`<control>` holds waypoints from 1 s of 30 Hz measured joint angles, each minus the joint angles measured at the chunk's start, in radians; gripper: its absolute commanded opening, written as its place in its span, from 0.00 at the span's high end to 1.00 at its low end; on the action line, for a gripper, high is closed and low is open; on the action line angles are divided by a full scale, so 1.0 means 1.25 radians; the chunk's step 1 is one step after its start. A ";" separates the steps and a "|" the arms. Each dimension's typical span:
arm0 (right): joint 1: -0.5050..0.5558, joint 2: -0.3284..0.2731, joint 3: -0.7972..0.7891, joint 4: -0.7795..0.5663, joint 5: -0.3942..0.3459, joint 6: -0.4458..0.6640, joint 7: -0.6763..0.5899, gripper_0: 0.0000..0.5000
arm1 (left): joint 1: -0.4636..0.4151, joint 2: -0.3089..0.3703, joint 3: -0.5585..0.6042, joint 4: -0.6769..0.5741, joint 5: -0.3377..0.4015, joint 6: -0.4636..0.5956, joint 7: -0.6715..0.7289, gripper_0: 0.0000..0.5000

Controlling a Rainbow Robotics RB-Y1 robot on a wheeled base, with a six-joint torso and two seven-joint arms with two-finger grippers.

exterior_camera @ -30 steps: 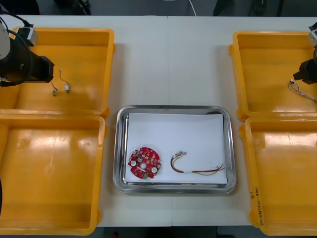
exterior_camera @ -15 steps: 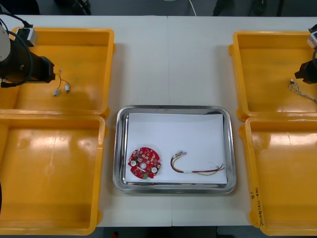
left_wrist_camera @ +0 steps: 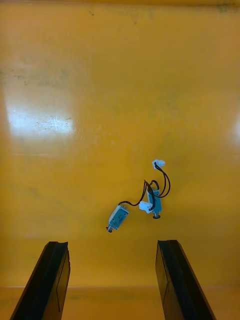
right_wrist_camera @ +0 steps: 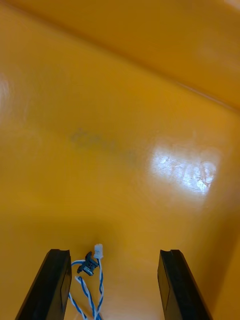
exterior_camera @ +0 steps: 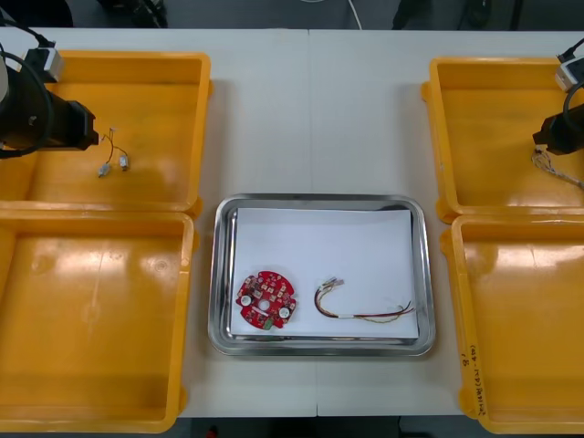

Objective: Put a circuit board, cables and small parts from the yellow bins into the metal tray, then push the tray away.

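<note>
Jaws spread, left gripper (left_wrist_camera: 112, 245) hangs over small metal parts (left_wrist_camera: 118, 217) in far left yellow bin (exterior_camera: 164, 64); right gripper (right_wrist_camera: 114, 252), also spread, over blue-white cable (right_wrist_camera: 89, 264).

Circuit board (exterior_camera: 266, 299) and red-yellow cable (exterior_camera: 360, 308) lie in the tray (exterior_camera: 222, 274).

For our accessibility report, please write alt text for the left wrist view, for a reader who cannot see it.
The left pincer is open above the floor of a yellow bin. Two small metal parts with thin black wires lie just beyond its fingers.
</note>
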 measured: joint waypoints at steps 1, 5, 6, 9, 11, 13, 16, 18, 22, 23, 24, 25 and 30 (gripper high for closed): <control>0.000 0.000 0.000 0.009 -0.007 -0.003 0.000 0.00 | 0.000 0.006 0.000 0.000 0.011 0.000 0.000 0.00; 0.000 0.000 0.000 0.029 -0.021 -0.005 0.000 0.00 | 0.000 0.032 0.000 0.000 0.045 0.006 0.000 0.00; 0.000 0.000 0.000 0.029 -0.025 -0.006 0.000 0.00 | 0.000 0.037 0.000 0.000 0.048 0.008 0.000 0.00; 0.001 0.000 0.000 0.029 -0.043 -0.017 0.000 0.00 | 0.000 0.048 0.000 0.000 0.054 0.015 0.000 0.00; 0.001 0.000 0.000 0.029 -0.054 -0.024 0.000 0.00 | 0.000 0.053 -0.001 0.000 0.056 0.018 0.000 0.00; 0.003 0.000 0.000 0.029 -0.063 -0.031 0.000 0.00 | 0.000 0.058 -0.002 0.000 0.056 0.019 0.000 0.00; 0.009 0.000 0.000 0.029 -0.073 -0.046 0.000 0.00 | 0.000 0.067 -0.013 0.000 0.057 0.019 0.000 0.00; 0.013 0.001 0.000 0.029 -0.073 -0.052 0.000 0.00 | 0.000 0.073 -0.027 0.000 0.057 0.019 0.000 0.00; 0.022 0.001 0.000 0.029 -0.075 -0.055 0.000 0.00 | 0.000 0.080 -0.060 0.001 0.058 0.019 0.000 0.00; 0.024 0.001 0.000 0.029 -0.076 -0.055 0.000 0.00 | 0.000 0.080 -0.066 0.002 0.059 0.019 -0.001 0.00; 0.027 0.001 0.000 0.029 -0.077 -0.055 0.000 0.00 | 0.000 0.080 -0.070 0.007 0.062 0.018 -0.001 0.00; 0.031 0.001 0.000 0.029 -0.079 -0.055 0.000 0.00 | 0.000 0.080 -0.073 0.014 0.066 0.018 -0.002 0.00; 0.049 0.001 0.001 0.029 -0.119 -0.056 0.000 0.00 | 0.000 0.080 -0.078 0.060 0.082 -0.001 -0.029 0.00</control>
